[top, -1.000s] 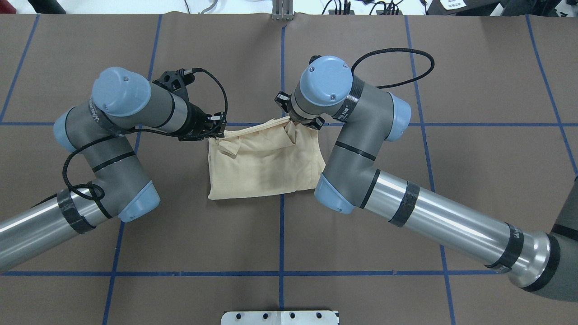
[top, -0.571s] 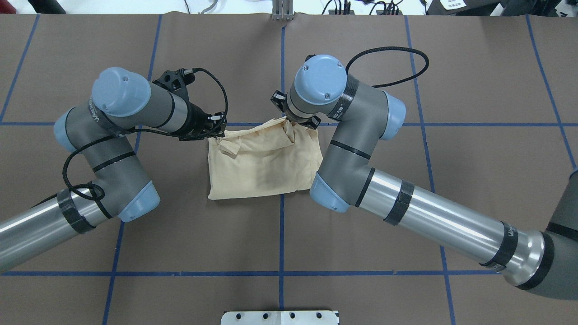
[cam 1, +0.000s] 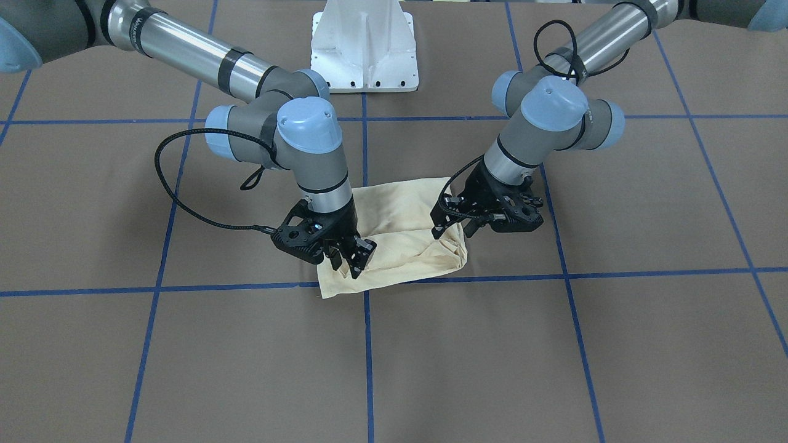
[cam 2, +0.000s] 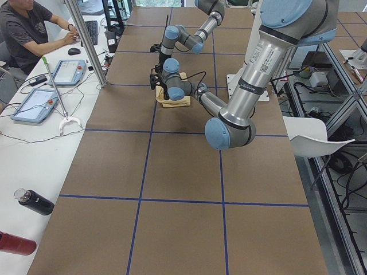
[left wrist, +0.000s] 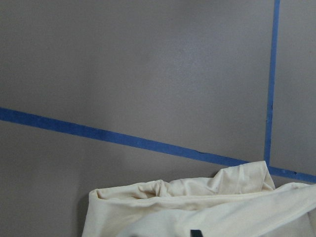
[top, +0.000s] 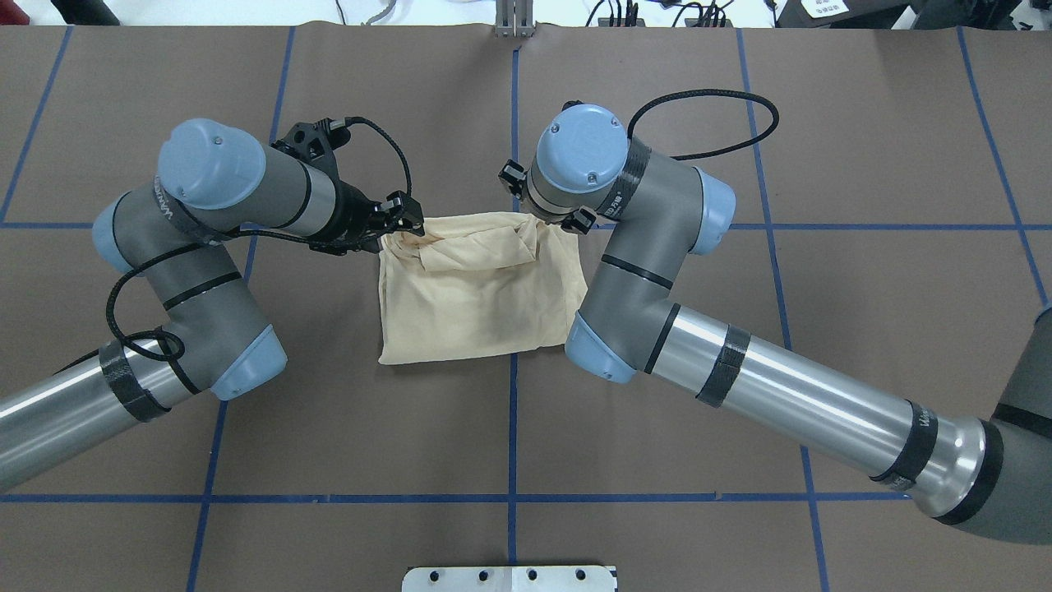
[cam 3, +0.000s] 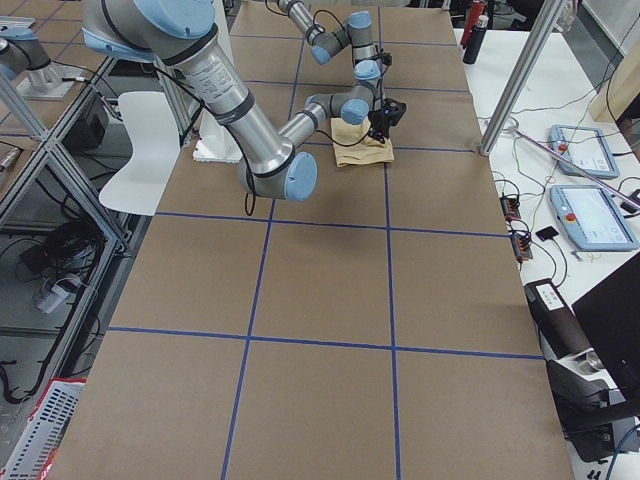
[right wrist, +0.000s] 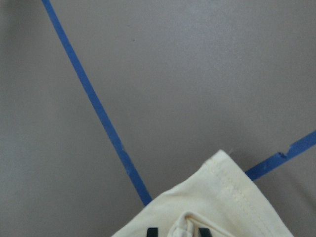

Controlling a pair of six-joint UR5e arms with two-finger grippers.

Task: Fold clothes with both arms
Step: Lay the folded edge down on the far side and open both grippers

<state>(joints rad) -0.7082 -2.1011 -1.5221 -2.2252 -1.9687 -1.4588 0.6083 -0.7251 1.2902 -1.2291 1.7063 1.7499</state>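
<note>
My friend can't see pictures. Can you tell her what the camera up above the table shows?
Two robot arms reach in from both sides to a folded cream T-shirt on a brown table with blue tape lines, the left gripper and right gripper at its far corners.

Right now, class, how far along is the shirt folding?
Done: the shirt already lies as a compact folded rectangle. In hand: the left gripper and right gripper sit at its two far corners. Left: flattening that rumpled far edge and withdrawing.
</note>
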